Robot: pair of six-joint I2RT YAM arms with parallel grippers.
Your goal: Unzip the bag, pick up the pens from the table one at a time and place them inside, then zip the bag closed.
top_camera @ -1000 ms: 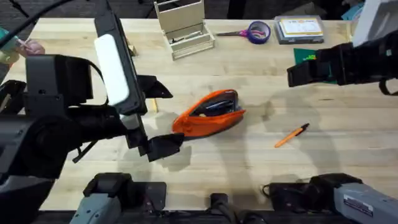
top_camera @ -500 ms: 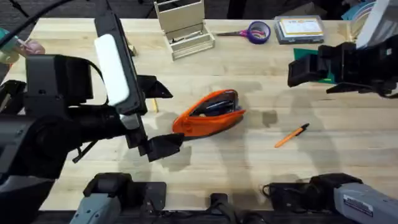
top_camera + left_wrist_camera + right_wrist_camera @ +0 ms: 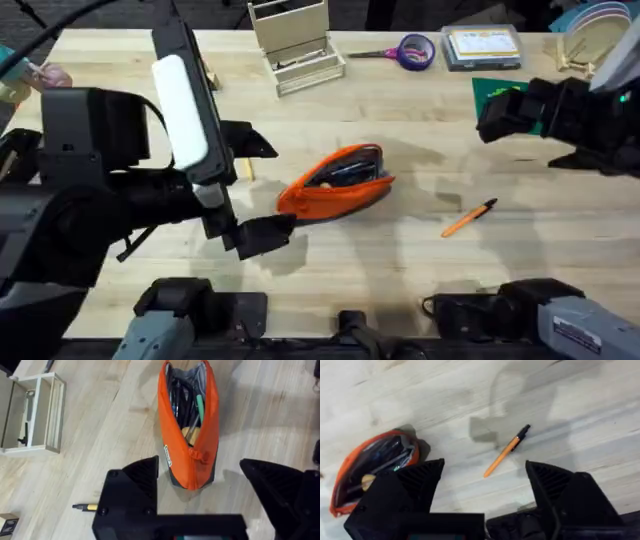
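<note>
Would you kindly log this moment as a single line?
bag: unzipped, pens inside | orange pen: on table | left gripper: open by bag | right gripper: open above pen

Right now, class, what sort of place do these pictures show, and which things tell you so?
Probably a desk-style workbench for stationery tasks: a wood-grain table carrying an open orange pencil pouch, a loose orange pen, purple-handled scissors and a small wooden organiser.

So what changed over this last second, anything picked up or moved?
Only the right hand moved: it drifted toward the table's right edge, open and empty. Nothing was grasped or released. The left hand, the open bag and the orange pen on the table stayed put.
</note>
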